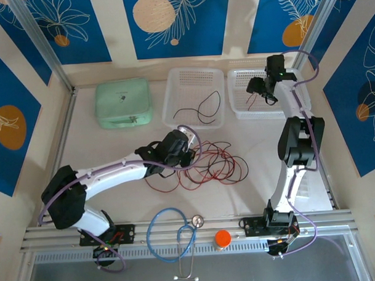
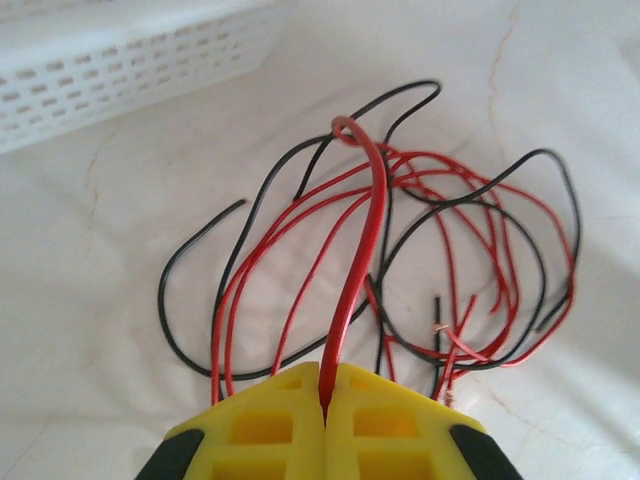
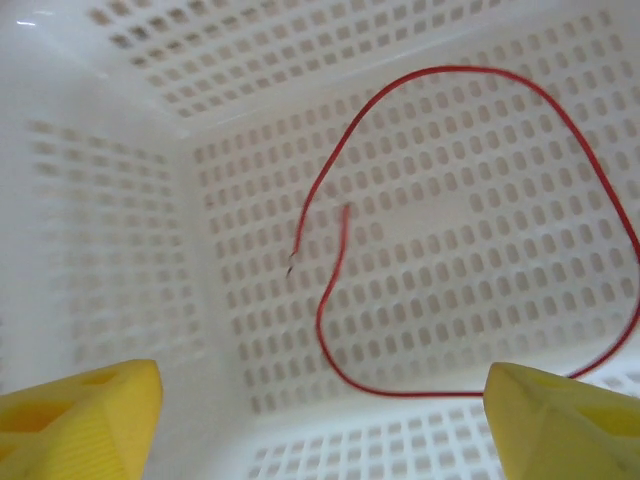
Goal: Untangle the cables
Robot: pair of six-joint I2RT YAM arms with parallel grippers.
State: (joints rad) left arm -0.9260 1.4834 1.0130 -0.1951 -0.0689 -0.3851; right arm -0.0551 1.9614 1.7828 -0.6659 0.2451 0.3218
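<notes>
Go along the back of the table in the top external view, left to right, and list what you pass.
Green case → middle white basket, holding a black cable → right white basket, holding a red cable.

Top external: you are looking down from behind the arm bases (image 1: 107, 234) toward twelve o'clock, from afar. Left wrist: you are looking closely at the cables (image 2: 372, 230), shared at top view's centre. Right wrist: you are looking closely into the basket (image 3: 110, 260) at its two o'clock.
</notes>
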